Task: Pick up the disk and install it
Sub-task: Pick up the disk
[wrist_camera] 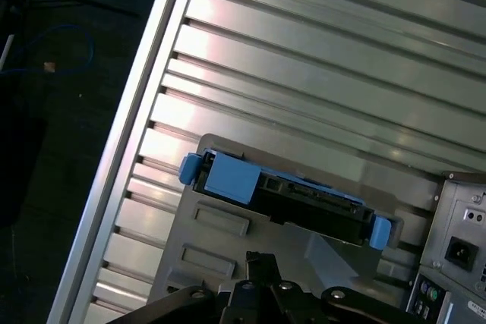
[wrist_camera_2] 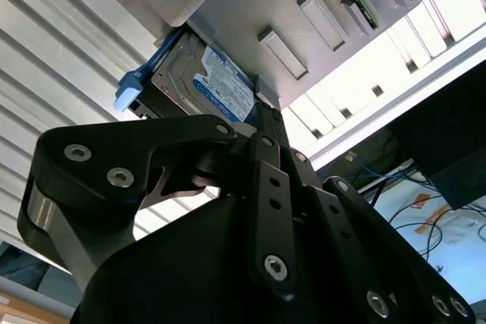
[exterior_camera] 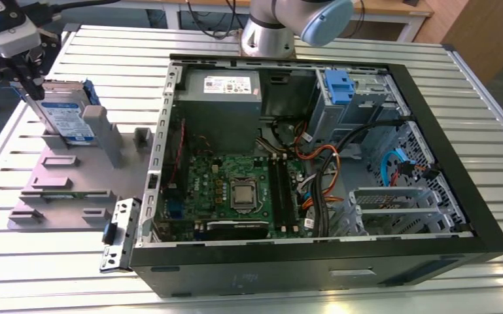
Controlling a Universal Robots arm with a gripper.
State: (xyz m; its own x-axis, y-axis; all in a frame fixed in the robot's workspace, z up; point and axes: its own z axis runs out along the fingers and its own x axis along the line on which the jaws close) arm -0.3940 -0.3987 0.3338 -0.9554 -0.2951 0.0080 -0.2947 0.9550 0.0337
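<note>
The disk (exterior_camera: 66, 118) is a silver drive with a white-and-blue label and a blue carrier frame. It stands on edge in a slot of the grey fixture (exterior_camera: 68, 190), at the exterior view's left. My gripper (exterior_camera: 33, 91) hangs just above the disk's upper corner, on the side away from the computer case. In the second wrist view the gripper (wrist_camera_2: 262, 123) reaches to the edge of the labelled disk (wrist_camera_2: 216, 85). The first wrist view looks down on the disk's (wrist_camera: 288, 202) top edge, with the gripper (wrist_camera: 258, 262) close beside it. The gripper is not holding the disk.
The open computer case (exterior_camera: 321, 252) lies on the slatted metal table (exterior_camera: 460, 98), to the right of the fixture. It holds a grey power supply (exterior_camera: 220, 98), a motherboard (exterior_camera: 233, 190), cables and a drive bay with a blue clip (exterior_camera: 339, 85). The arm's base (exterior_camera: 269, 33) stands behind the case.
</note>
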